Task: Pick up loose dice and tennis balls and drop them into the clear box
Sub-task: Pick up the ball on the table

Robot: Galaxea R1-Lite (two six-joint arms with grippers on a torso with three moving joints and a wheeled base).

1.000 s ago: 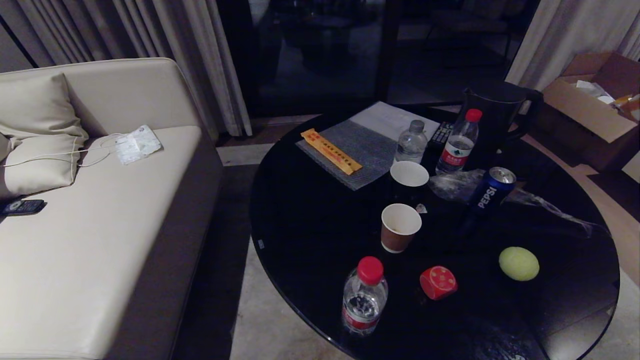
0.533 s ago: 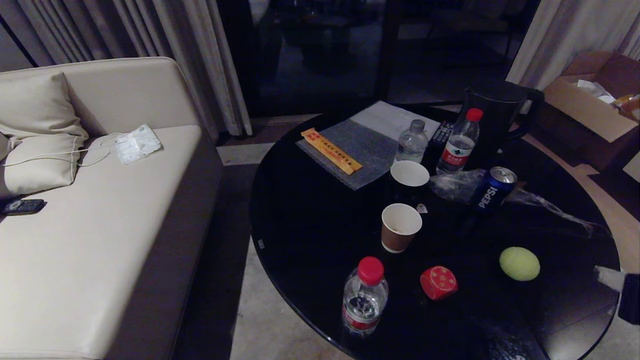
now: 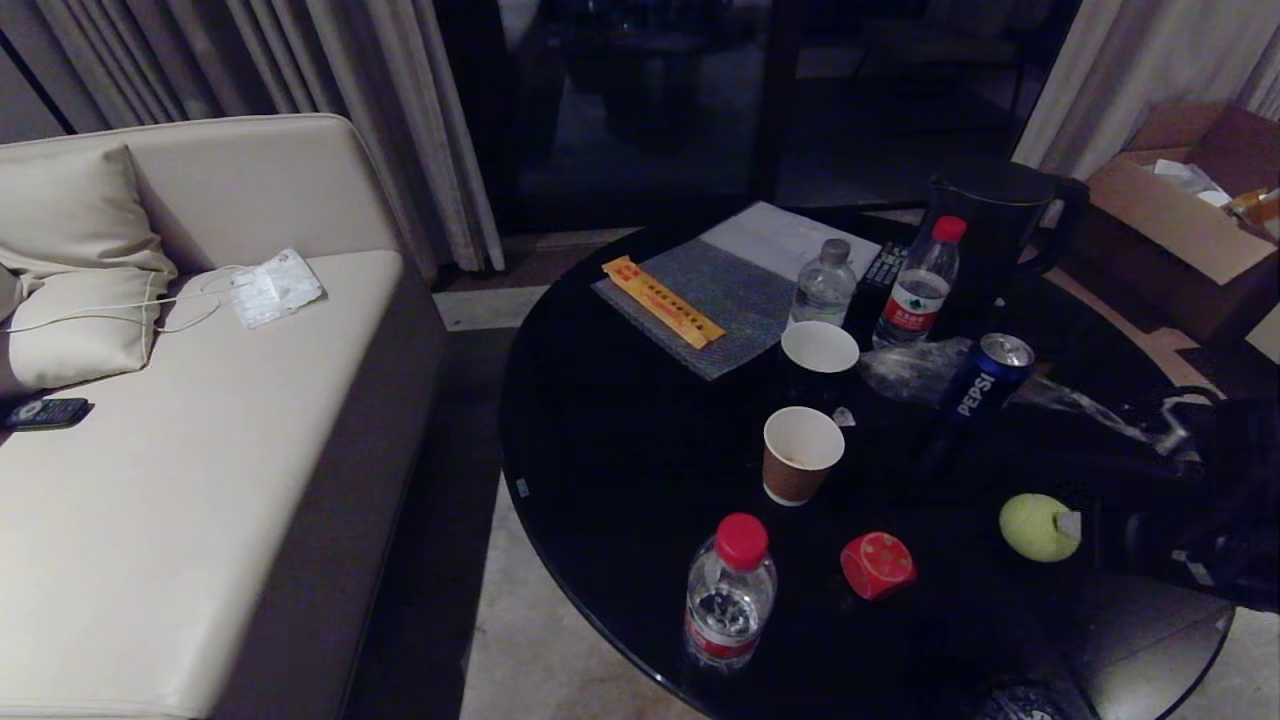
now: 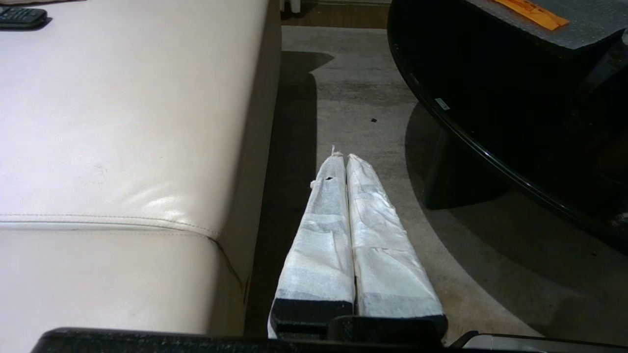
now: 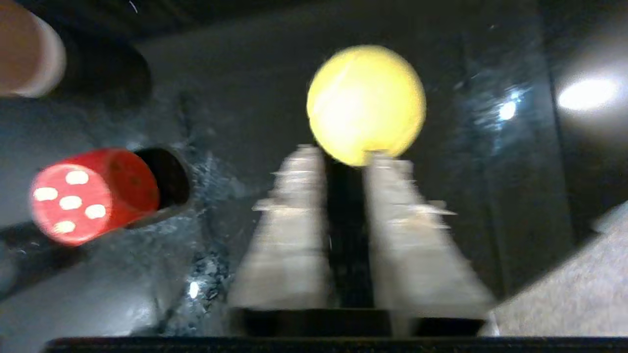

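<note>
Beside the tennis ball (image 3: 1035, 525), the right gripper (image 5: 343, 157), newly arrived and slightly parted around nothing, suggests a grasp is imminent.

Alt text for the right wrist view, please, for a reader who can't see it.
The right gripper, fingers slightly apart, points at a tennis ball on the black table, fingertips just short of it. A red die sits off to one side, with the edge of a paper cup in the corner beyond it.
</note>
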